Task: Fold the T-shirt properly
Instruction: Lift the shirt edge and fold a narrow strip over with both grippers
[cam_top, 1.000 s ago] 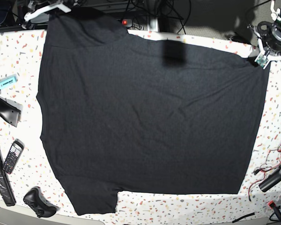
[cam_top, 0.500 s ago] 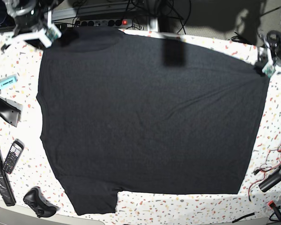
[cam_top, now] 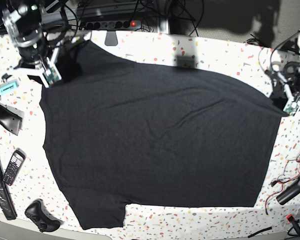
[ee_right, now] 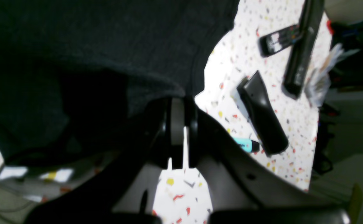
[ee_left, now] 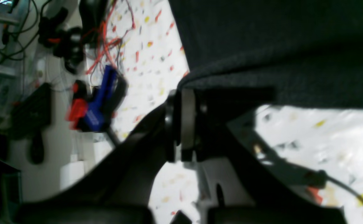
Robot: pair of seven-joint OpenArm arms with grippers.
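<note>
The black T-shirt [cam_top: 160, 145] lies spread over the speckled table [cam_top: 225, 50] and fills most of the base view. Its far left corner is lifted, with my right gripper [cam_top: 46, 76] shut on it. The right wrist view shows those jaws [ee_right: 178, 101] pinched together on the cloth edge [ee_right: 156, 84]. At the far right corner my left gripper [cam_top: 288, 107] is shut on the hem. In the left wrist view its jaws [ee_left: 183, 95] clamp the fabric edge [ee_left: 218, 81]. No print shows on the side facing up.
Along the left edge lie a teal highlighter [cam_top: 5, 88], a black handle [cam_top: 4, 116], a phone [cam_top: 13, 167], a long black remote [cam_top: 0, 186] and a black controller [cam_top: 41, 216]. Red wires [cam_top: 294, 175] sit at the right, a power strip [cam_top: 107, 23] behind the table.
Both grippers have moved toward the near side of the table, carrying the shirt's far corners with them. The far edge now lies lower and bare tabletop shows behind it.
</note>
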